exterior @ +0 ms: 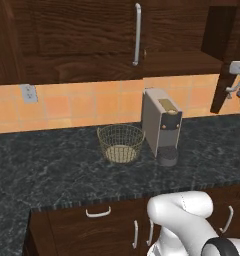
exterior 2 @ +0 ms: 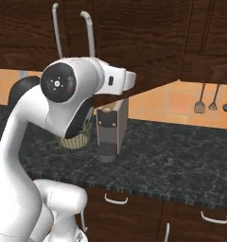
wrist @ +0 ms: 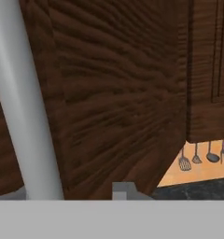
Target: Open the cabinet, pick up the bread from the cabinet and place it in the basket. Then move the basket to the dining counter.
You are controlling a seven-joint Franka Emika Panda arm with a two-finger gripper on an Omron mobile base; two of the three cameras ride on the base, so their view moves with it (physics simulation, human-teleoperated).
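Black speckled counter [exterior: 52, 165] fills mid-frame in the left base view, with the basket [exterior: 120, 143] at centre, empty, just left of a coffee machine [exterior: 162, 125]. Cabinet [exterior: 82, 35] spans the top, right door [exterior: 219, 60] swung open at upper right. Hand view: handle [wrist: 20, 102] runs down the left, close against the door; gripper state cannot be told, bread unseen.

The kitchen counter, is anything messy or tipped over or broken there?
No, nothing stands out. The basket sits upright on the black counter beside the coffee machine, also upright. Nothing is spilled. One cabinet door is swung open on the right.
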